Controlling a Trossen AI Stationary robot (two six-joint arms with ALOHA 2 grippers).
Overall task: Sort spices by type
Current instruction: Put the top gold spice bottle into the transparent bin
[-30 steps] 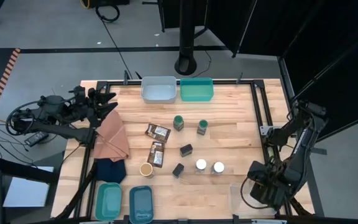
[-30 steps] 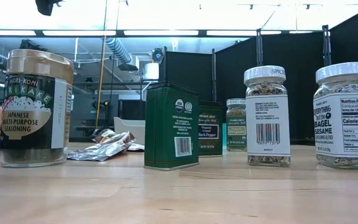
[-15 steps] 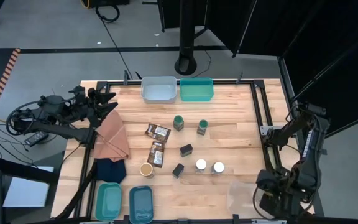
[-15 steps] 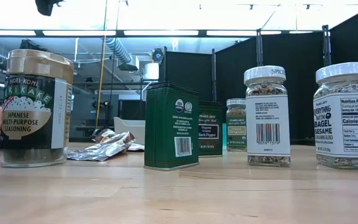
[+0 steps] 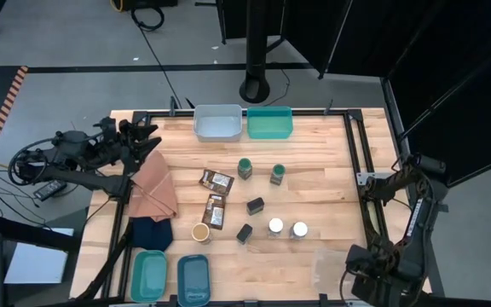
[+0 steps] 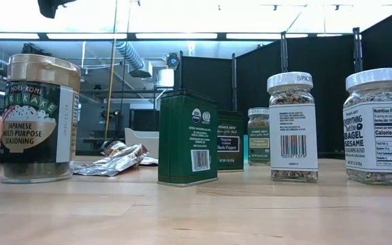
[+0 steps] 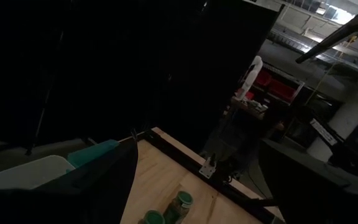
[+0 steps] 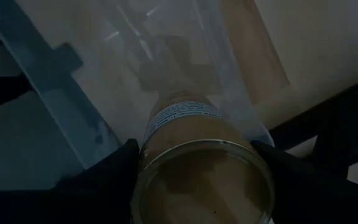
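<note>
My right gripper point(image 5: 372, 271) hangs over the table's near right corner, shut on a tan-topped round jar point(image 8: 201, 168) above a clear bin point(image 8: 135, 74). Mid-table stand two green-lidded jars point(image 5: 245, 168) point(image 5: 277, 173), two dark green tins, two white-lidded jars point(image 5: 275, 227) point(image 5: 299, 229) and another tan-topped jar point(image 5: 200, 232). Two brown packets point(image 5: 216, 180) point(image 5: 215, 211) lie flat beside them. My left gripper point(image 5: 147, 136) waits open above the far left corner, clear of everything. My right gripper pinches the tan-topped jar at its upper end point(image 8: 151, 155), one finger point(image 8: 114, 171) on each of two opposite sides. The fingers come from above, pointing down. The jar hangs upright below them, top toward the wrist, lifted clear above the clear bin.
A grey-blue bin point(image 5: 217, 122) and a green bin point(image 5: 269, 123) stand at the far edge, two teal bins point(image 5: 149, 275) point(image 5: 193, 278) at the near left. A brown cloth point(image 5: 153, 189) and a dark blue cloth point(image 5: 151, 230) lie at the left. Black rails point(image 5: 358, 162) frame the table.
My right gripper has carried the jar toward the table's near edge and sunk a little, still shut on it. The spices on the table have not moved.
</note>
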